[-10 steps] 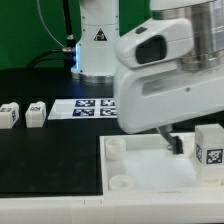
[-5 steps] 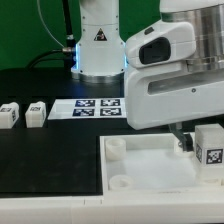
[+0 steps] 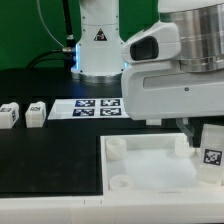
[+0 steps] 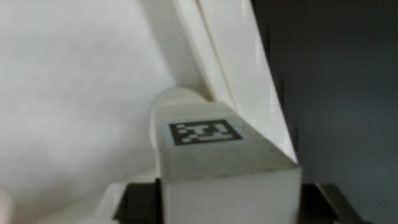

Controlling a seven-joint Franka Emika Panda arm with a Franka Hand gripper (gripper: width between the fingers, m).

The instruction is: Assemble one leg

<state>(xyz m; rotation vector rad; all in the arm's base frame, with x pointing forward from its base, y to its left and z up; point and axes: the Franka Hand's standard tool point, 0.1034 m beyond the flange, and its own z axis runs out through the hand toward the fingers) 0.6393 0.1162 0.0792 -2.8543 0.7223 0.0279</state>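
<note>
The leg [image 3: 211, 151], a small white block with a black-and-white tag, is at the right edge of the exterior view, slightly tilted, by the large white tray-like piece [image 3: 150, 160]. My gripper [image 3: 190, 140] is down at it, mostly hidden by the arm. In the wrist view the leg [image 4: 210, 150] sits between my two dark fingers [image 4: 143, 202], which press on both its sides, so my gripper [image 4: 228, 205] is shut on it. The tray-like piece's edge [image 4: 222, 60] runs just beyond the leg.
Two more small tagged blocks [image 3: 10, 114] [image 3: 36, 113] stand at the exterior view's left on the black table. The marker board [image 3: 95, 107] lies in front of the robot base [image 3: 98, 40]. Round corner sockets [image 3: 117, 147] mark the tray-like piece.
My gripper has closed on the leg. The leg now looks slightly tilted.
</note>
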